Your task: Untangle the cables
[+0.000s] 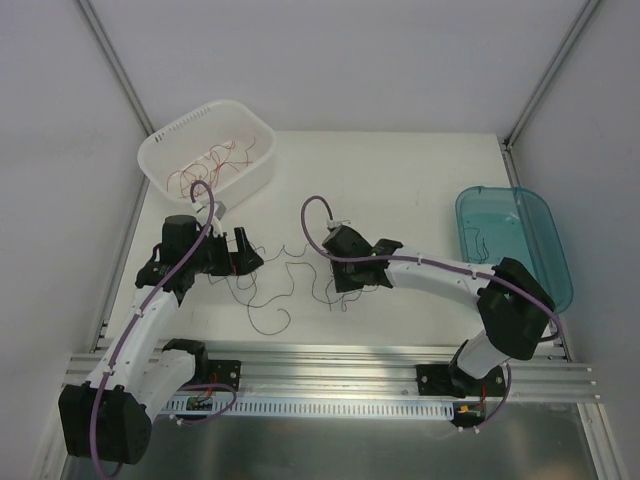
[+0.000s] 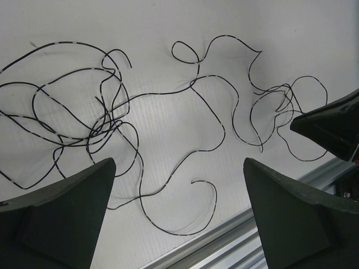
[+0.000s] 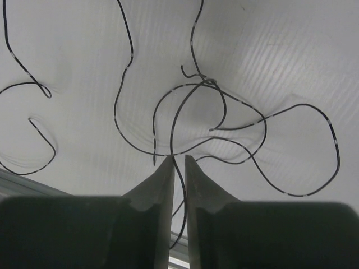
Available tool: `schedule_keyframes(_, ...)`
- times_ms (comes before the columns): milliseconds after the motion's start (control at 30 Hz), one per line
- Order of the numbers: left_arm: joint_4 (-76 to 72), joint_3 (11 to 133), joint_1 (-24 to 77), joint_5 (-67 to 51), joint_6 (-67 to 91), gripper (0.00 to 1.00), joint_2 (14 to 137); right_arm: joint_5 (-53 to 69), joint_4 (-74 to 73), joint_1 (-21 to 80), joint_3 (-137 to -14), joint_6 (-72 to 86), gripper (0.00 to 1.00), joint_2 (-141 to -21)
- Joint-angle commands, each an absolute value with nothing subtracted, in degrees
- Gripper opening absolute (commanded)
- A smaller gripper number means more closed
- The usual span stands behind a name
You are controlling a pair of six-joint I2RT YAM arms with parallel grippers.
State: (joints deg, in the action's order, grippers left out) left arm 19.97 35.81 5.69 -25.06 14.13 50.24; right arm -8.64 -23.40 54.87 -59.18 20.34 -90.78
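Note:
Thin black cables [image 1: 285, 272] lie in loose curly tangles on the white table between my two grippers. My left gripper [image 1: 248, 262] is wide open and empty above them; in the left wrist view its fingertips frame a loose loop, and a denser knot of cables [image 2: 95, 129] lies to the left of my left gripper [image 2: 178, 163]. My right gripper [image 1: 337, 283] is closed to a narrow gap, and in the right wrist view one black cable [image 3: 174, 120] runs from a small knot down between the tips of my right gripper [image 3: 179, 159]. Red cables [image 1: 213, 160] lie in the white basket.
A white slotted basket [image 1: 160, 150] stands at the back left. A blue translucent tray [image 1: 540, 215] at the right holds a few black cables [image 1: 480, 243]. An aluminium rail [image 1: 330, 362] runs along the near table edge. The right gripper's body [image 2: 331, 129] shows in the left wrist view.

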Motion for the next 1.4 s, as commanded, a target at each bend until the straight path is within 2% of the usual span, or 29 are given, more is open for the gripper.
schedule_keyframes(0, 19.4, 35.9, 6.2, -26.3, 14.4, 0.99, 50.1, -13.4, -27.7, 56.8, -64.9, 18.9, 0.14, -88.9)
schedule_keyframes(33, 19.4, 36.0, 6.2, -26.3, 14.4, 0.99, 50.0, -14.4, -29.5, 57.2, -66.3, 17.8, 0.04, -88.1)
schedule_keyframes(67, 19.4, 36.0, 6.2, -26.2, 14.4, 0.99, 50.1, -17.0, -31.5, 58.3, -67.8, 16.5, 0.01, -87.5)
schedule_keyframes(300, 19.4, 36.0, 6.2, -26.5, 14.4, 0.99, 50.2, -25.8, -48.9, 59.9, -85.8, 4.5, 0.01, -77.8)
schedule_keyframes(400, 19.4, 36.1, 6.3, -27.1, 14.4, 0.99, 50.3, -27.5, -50.8, 59.9, -93.8, 0.3, 0.01, -74.4)
schedule_keyframes(567, 19.3, 36.0, 6.5, -28.3, 15.2, 0.99, 50.5, -24.4, -47.1, 59.9, -99.7, -7.4, 0.01, -70.1)
schedule_keyframes(667, 19.3, 35.9, 7.7, -28.9, 17.0, 0.99, 50.9, -23.1, -43.2, 59.9, -100.0, -8.2, 0.01, -68.4)
schedule_keyframes(867, 16.5, 35.2, 16.9, -27.2, 21.8, 0.99, 48.8, -21.5, -41.8, 59.9, -99.8, -8.1, 0.01, -68.7)
schedule_keyframes(1167, 11.4, 33.8, 32.0, -14.5, 29.2, 0.99, 48.6, -22.6, -41.7, 59.9, -99.0, -8.5, 0.01, -67.9)
schedule_keyframes(1367, 6.5, 34.7, 39.8, -3.3, 32.8, 0.96, 56.7, -23.0, -42.5, 59.3, -98.6, -8.9, 0.01, -67.1)
